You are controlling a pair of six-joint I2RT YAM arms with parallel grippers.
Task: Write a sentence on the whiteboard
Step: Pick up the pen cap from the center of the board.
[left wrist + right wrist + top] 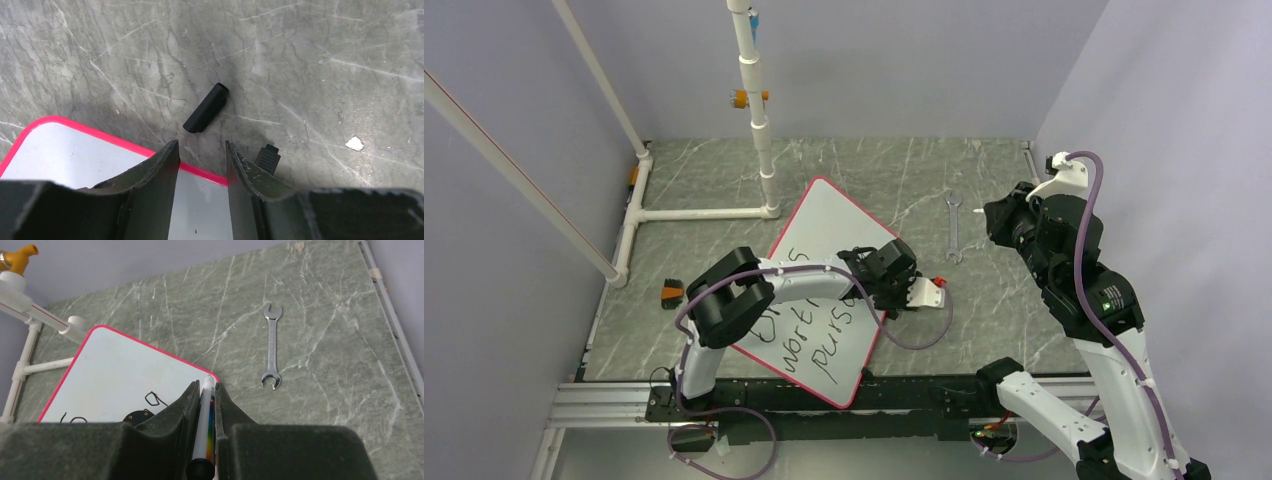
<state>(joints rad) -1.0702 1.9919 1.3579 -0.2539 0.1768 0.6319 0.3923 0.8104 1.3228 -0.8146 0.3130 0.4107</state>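
Observation:
The whiteboard (824,225) lies tilted on the table's middle, white with a red rim. The sentence (819,345) shows as black lettering, with "worth" and "purs" readable and the rest hidden under my left arm. My left gripper (894,290) hangs low over the board's right edge, open and empty (201,146), with the red rim (100,134) beneath its fingers. A black marker cap (206,108) lies on the table just beyond. My right gripper (989,215) is raised to the right of the board, shut on a white marker (205,425) with a rainbow stripe. The board (120,375) lies below it.
A steel wrench (952,228) lies right of the board and also shows in the right wrist view (271,346). A white pipe frame (704,212) stands at the back left. A small orange and black object (670,293) sits at the left. A small ribbed black piece (267,157) lies beside my left gripper.

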